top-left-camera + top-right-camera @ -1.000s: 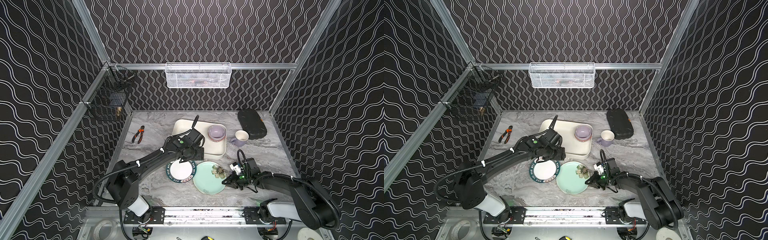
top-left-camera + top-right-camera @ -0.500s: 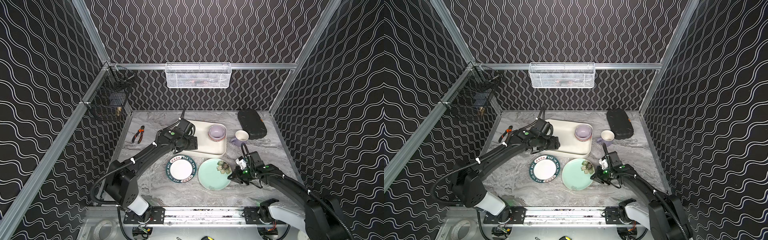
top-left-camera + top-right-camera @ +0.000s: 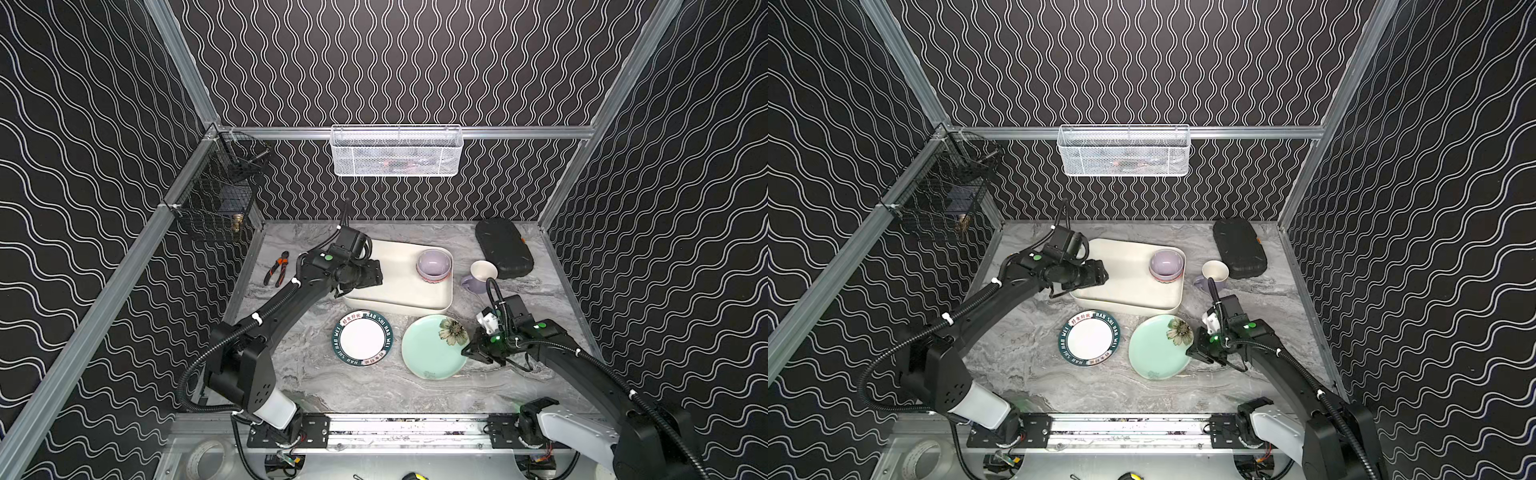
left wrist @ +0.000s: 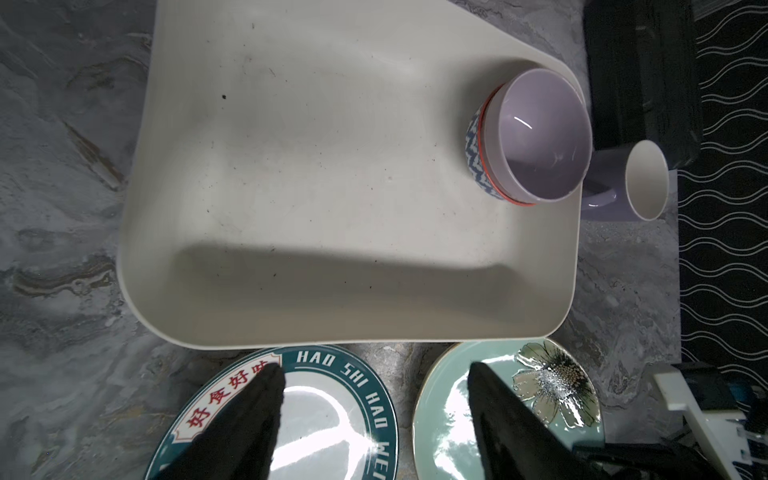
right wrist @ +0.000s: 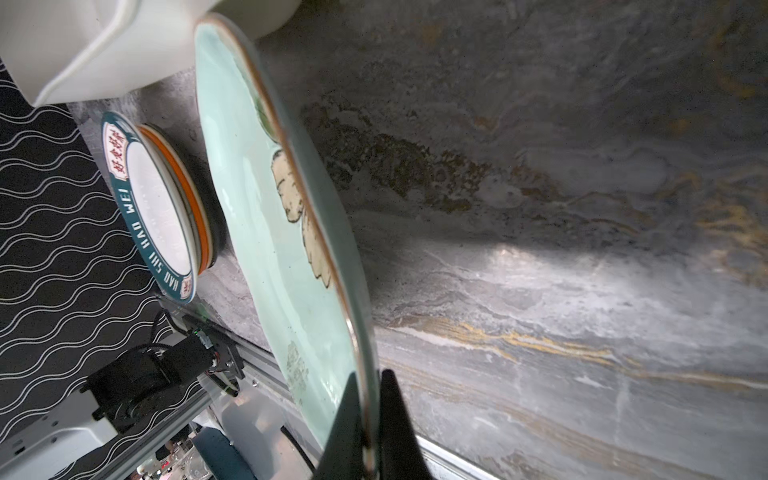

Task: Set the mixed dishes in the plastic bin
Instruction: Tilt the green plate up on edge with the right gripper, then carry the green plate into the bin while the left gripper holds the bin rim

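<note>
Mint flower plate (image 3: 432, 349) is located just off the plastic bin's (image 3: 399, 305) 5 o'clock corner, with its rim pinched by the right end effector (image 3: 470, 353). The left end effector (image 3: 376, 273) is held spread and empty. Risk: the plate may slip from the thin edge pinch, or the bin wall may be struck.

Even overhead light, glare on mint plate (image 4: 446, 428).

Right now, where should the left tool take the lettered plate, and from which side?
Take the lettered plate by its green rim on the side away from the mint plate, probably coming in low across the table. It tops a stack, so that rim stands off the surface with room to slip under it. The bin crowds its far edge.
</note>
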